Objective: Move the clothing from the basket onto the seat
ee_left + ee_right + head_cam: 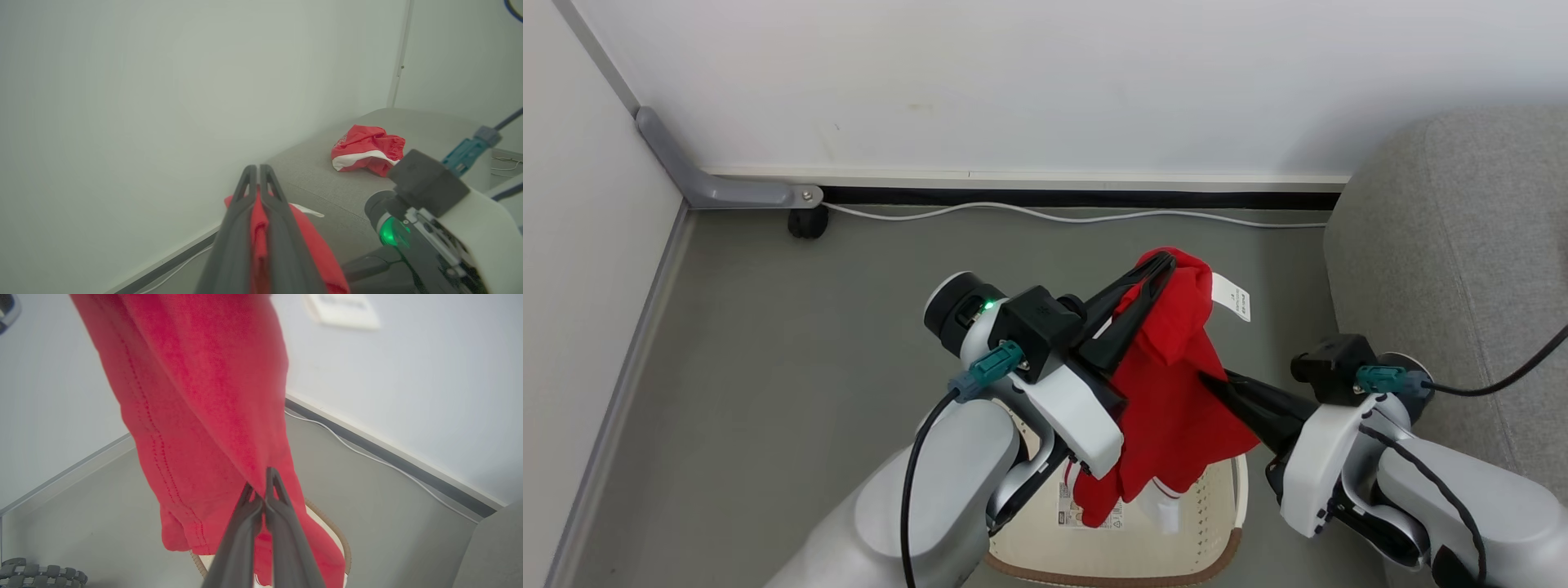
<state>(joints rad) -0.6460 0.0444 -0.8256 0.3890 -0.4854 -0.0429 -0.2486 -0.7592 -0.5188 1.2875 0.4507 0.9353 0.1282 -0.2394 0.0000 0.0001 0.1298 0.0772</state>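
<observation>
Red garment 1 [365, 149]: delivered, lying on seat [327, 179]. Red garment 2 [1168, 384]: raised above basket [1229, 506] at 6 o'clock, pinched by my left claw [1162, 263] and right claw [1207, 377], both clamped tight. Seat at 3 o'clock; 1 transfer left.

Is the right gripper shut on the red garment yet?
Shut: the right gripper has its fingers closed together, pinching the hanging red garment.

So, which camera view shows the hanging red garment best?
The head view: the garment hangs nearly whole from the left tool above the basket, with the right tool pinching its side. The left wrist view gives a strip between the fingers; the right wrist view, a close fold.
</observation>
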